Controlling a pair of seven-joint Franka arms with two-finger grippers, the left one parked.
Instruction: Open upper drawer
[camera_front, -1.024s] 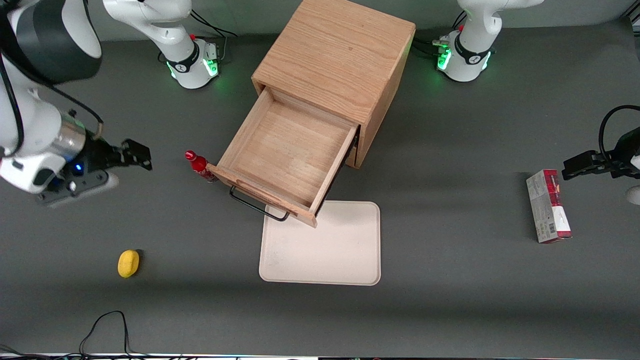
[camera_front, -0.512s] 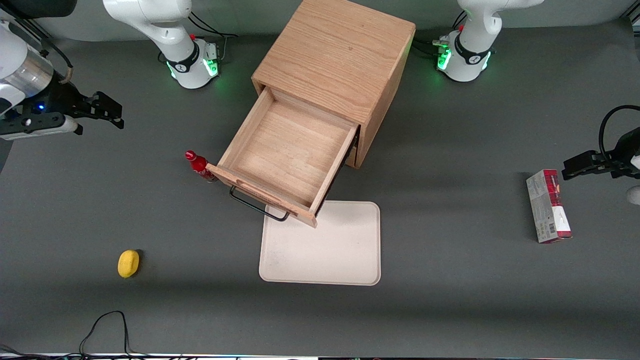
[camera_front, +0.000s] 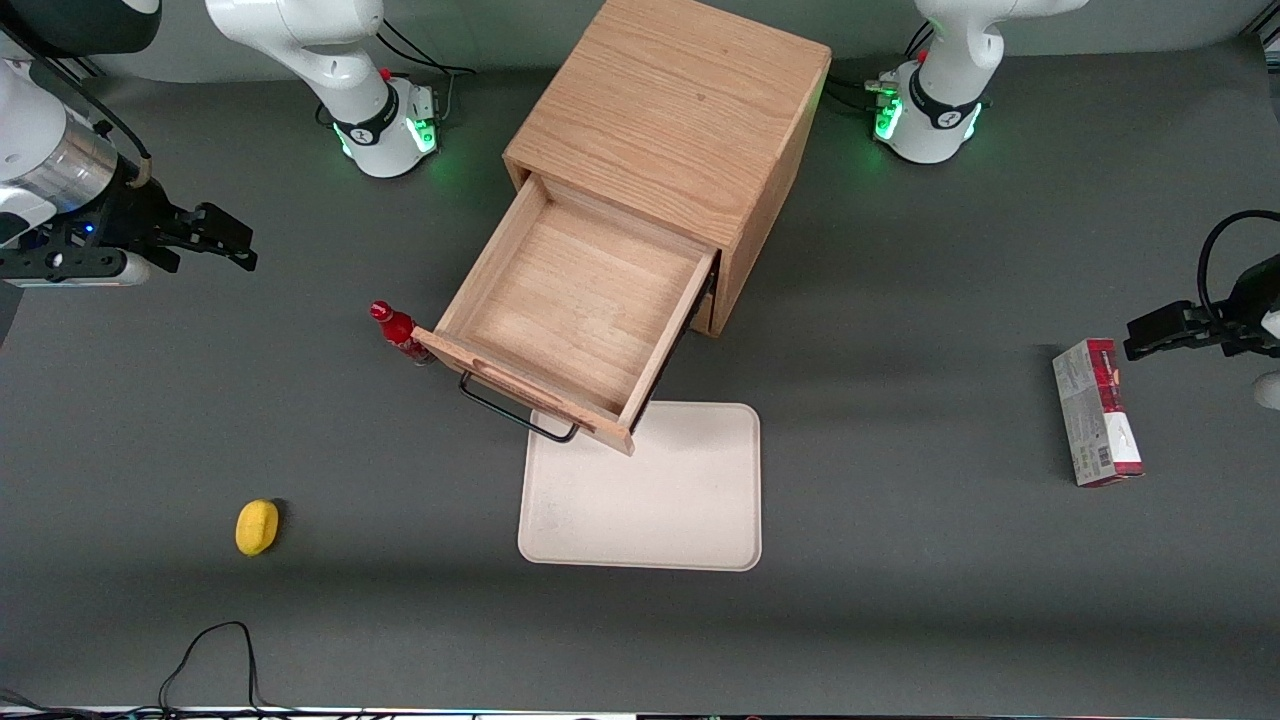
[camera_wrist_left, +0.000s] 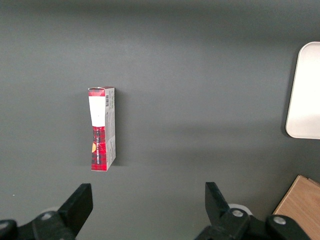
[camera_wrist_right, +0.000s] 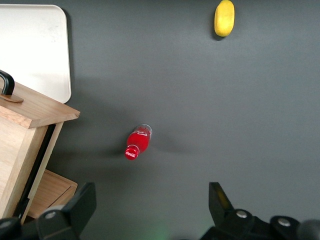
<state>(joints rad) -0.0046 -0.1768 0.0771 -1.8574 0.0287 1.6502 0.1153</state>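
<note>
- A dark grey table (camera_front: 900, 620) carries everything; the arms' bases stand along its edge farthest from the front camera, and the working arm reaches in over its own end.
- The gripper (camera_front: 228, 236) hangs high over bare table at the working arm's end, well apart from the cabinet (camera_front: 680, 110). Its fingers (camera_wrist_right: 80, 205) stand wide apart with nothing between them, which reads as a hand that is done with the pull and parked out of the way.
- Nearest below it, a small red bottle (camera_wrist_right: 138, 142) stands upright just beside the drawer's front corner, apparently not touching it; a wider swing of the drawer front could knock it over.
- The upper drawer (camera_front: 570, 305) is drawn far out of the cabinet toward the front camera, its wooden floor bare and fully exposed. I judge the task effectively done.
- Its black handle (camera_front: 515, 412) juts from the front panel, free of any grip, and overhangs the rim of a cream tray (camera_front: 650, 500) lying flat in front of the cabinet.
- The lower drawer (camera_wrist_right: 47, 192) shows only as a sliver under the open one and seems shut.
- A yellow lemon-like thing (camera_front: 257, 526) lies alone, nearer the front camera than the bottle.
- A red-and-white carton (camera_front: 1097, 412) lies flat toward the parked arm's end.
</note>
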